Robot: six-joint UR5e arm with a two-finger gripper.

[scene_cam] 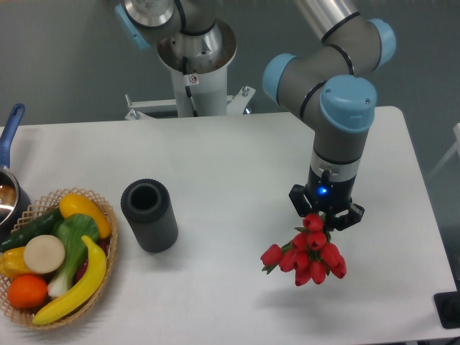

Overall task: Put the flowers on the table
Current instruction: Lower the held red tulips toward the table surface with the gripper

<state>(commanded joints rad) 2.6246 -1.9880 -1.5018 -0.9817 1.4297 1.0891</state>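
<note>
The flowers (309, 255), a small bunch of red tulips, hang bud-end toward the camera from my gripper (325, 214), right of centre. The gripper points down and looks shut on the bunch's stems, which are mostly hidden behind the buds. A shadow lies on the white table (237, 165) under the bunch, so the flowers look held just above the surface; I cannot tell whether they touch it.
A dark grey cylindrical vase (149, 215) stands left of centre. A wicker basket (108, 237) of fruit and vegetables sits at the front left. A pot with a blue handle (8, 144) is at the left edge. The robot base (195, 65) is at the back.
</note>
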